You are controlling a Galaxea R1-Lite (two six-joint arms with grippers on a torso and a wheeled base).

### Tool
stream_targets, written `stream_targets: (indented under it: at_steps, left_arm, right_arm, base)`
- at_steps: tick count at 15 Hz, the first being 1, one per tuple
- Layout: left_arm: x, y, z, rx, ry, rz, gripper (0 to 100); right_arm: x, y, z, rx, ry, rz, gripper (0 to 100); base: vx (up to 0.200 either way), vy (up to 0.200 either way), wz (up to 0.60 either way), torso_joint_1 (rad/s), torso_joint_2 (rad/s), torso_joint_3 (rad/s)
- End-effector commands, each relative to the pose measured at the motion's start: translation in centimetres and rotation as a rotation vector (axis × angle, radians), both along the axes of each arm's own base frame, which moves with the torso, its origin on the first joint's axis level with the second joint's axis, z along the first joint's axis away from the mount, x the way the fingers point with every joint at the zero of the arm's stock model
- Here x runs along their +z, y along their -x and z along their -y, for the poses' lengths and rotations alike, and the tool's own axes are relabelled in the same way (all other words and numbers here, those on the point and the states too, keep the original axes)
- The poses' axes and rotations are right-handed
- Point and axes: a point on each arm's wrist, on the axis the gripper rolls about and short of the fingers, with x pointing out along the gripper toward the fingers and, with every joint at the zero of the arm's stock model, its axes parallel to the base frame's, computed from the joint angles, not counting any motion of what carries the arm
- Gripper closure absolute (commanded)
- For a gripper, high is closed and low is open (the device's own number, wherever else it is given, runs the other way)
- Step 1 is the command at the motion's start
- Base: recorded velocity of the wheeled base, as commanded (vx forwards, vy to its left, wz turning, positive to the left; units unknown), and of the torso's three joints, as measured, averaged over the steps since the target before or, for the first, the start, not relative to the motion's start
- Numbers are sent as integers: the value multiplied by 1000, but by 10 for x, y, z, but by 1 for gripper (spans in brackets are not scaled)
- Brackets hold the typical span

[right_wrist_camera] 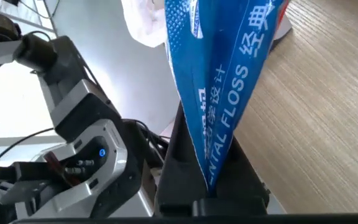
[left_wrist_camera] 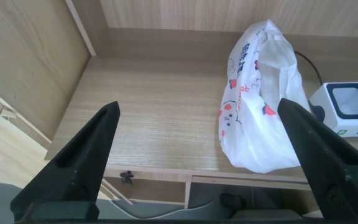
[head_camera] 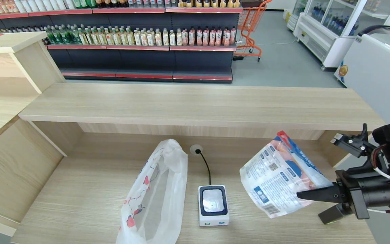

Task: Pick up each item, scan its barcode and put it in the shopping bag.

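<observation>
Right gripper (head_camera: 311, 203): dark, flat fingers clamped on one edge of a flat, glossy plastic pouch, white and blue with a red strip along its top (head_camera: 279, 176). The pouch is held tilted, with its red end up and away from the robot. Its white printed face, with small text panels and a barcode near the low corner, is turned toward the head camera. In the right wrist view, the blue face (right_wrist_camera: 229, 81) runs down into the grip and the film creases where it is pinched. The pouch hangs to the right of the scanner and apart from it.

Scanner: small white plastic box with rounded corners and a dark-framed glass window on top (head_camera: 213, 204). It sits on the pale wood-grain laminate counter (head_camera: 80, 203). A thin black cable (head_camera: 206, 167) runs from its back to a round grey grommet (head_camera: 196, 149).

Shopping bag: thin, translucent white plastic film with red prints (head_camera: 154, 196). It is crumpled and slack, lying lengthwise just left of the scanner.

Left gripper (left_wrist_camera: 199, 106): two black wedge-shaped fingers spread wide, holding nothing, in front of the counter's near edge. The bag (left_wrist_camera: 260, 99) and scanner (left_wrist_camera: 348, 107) lie beyond it.
</observation>
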Motion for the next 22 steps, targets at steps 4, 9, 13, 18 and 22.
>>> stream_targets:
  at_steps: [4, 9, 13, 18, 22]
  left_arm:
    - [0, 0, 0, 0, -1, -1, 0]
    - [0, 0, 0, 0, 4, -1, 0]
    - [0, 0, 0, 0, -1, 0, 0]
    - [0, 0, 0, 0, -1, 0, 0]
    - [0, 0, 0, 0, -1, -1, 0]
  right_arm:
    - [4, -2, -11, 45, 3, 17, 100]
    - [11, -2, -16, 22, -26, -30, 100]
    - [26, -6, -30, 17, -76, -91, 100]
    - [14, -8, -52, 50, -22, -144, 100]
    - [-8, -19, -58, 31, 30, -221, 100]
  base:
    - [0, 0, 0, 0, 0, 0]
    - [0, 80, 0, 2, 1, -1]
    - [0, 200, 0, 5, 6, 0]
    - [0, 200, 0, 0, 1, 5]
    - [0, 50, 0, -1, 1, 1]
